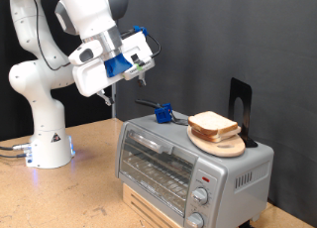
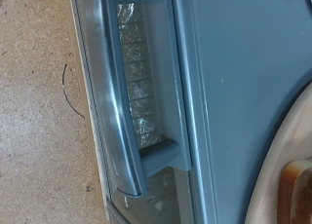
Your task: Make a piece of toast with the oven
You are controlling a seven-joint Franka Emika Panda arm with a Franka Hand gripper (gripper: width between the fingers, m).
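Observation:
The silver toaster oven (image 1: 183,164) stands at the exterior view's lower right with its glass door closed and two knobs (image 1: 199,196) at its front. Two stacked slices of pale bread, the toast (image 1: 213,123), lie on a round light-wood plate (image 1: 226,147) on the oven's top. My gripper (image 1: 107,92) hangs in the air above and to the exterior view's left of the oven, touching nothing. The wrist view looks down on the oven's door handle (image 2: 122,117), its grey top (image 2: 239,78) and the plate's rim (image 2: 276,151). My fingers do not show there.
A blue tool with a black handle (image 1: 161,113) lies on the oven's top beside the plate. A black stand (image 1: 240,101) rises behind the plate. The oven sits on a light wooden base (image 1: 149,203) on a cork-coloured table (image 1: 79,188). The arm's white base (image 1: 50,144) is at the left.

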